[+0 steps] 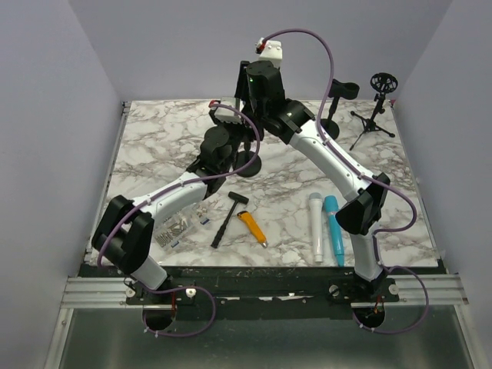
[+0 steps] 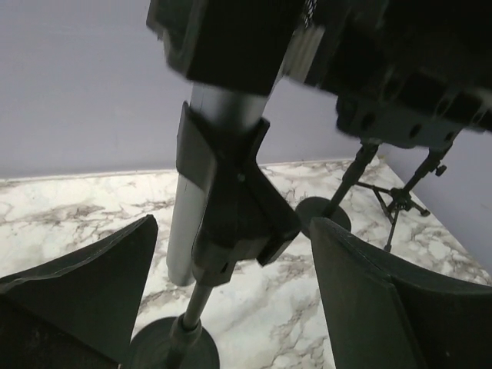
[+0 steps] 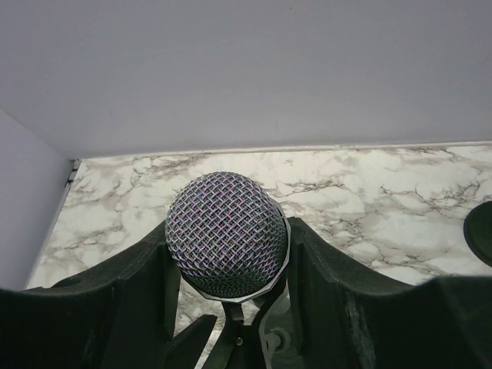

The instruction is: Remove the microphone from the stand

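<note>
A microphone with a silver body and a mesh head stands upright in the black clip of a stand with a thin rod and a round base. My right gripper comes from the front, nearly level, with a finger on each side of the mesh head, shut on it. My left gripper is open, its fingers wide apart on either side of the clip and rod, touching neither. In the top view the right gripper hides the microphone and the left gripper sits just below it.
A second round-base stand and a tripod stand are at the back right. A white microphone, a teal microphone, a hammer, an orange-handled knife and a bag of small parts lie near the front.
</note>
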Available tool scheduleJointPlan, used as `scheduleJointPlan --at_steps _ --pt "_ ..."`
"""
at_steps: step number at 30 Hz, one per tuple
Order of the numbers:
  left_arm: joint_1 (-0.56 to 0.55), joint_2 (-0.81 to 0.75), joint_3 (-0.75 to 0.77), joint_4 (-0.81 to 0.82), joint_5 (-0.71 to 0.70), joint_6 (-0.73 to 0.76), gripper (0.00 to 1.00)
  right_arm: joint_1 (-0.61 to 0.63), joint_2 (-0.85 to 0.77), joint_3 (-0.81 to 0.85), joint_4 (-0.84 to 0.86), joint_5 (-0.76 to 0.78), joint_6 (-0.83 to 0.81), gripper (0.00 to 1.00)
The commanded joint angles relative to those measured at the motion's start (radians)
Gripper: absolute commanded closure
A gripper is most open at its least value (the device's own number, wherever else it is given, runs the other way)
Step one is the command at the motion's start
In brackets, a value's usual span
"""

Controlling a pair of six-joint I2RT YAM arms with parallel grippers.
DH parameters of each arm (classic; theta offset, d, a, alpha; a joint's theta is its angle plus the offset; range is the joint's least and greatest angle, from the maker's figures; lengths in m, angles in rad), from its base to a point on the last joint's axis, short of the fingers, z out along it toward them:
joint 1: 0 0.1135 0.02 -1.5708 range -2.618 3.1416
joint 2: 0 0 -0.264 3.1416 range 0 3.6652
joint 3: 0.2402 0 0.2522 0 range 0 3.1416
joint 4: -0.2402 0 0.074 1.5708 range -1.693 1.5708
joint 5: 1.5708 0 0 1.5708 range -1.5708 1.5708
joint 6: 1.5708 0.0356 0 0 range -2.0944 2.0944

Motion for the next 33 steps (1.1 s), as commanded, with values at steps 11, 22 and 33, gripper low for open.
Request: scheduleJointPlan --at_steps 11,22,33 --pt "-0.013 0.065 0.093 0.052 -0.092 0.048 0.95 0.006 -0.037 -0.013 0.041 0.029 0.023 0.99" --pt "-0.008 0.008 0.016 0.003 0.024 0.027 1.0 -0.051 -0.014 0.168 0.108 -0.06 -0.051 0.99" --pt "0.007 0.018 0.055 -0.08 0.111 -0.011 1.0 -0.09 -0.132 0.181 0.228 0.046 -0.239 0.99"
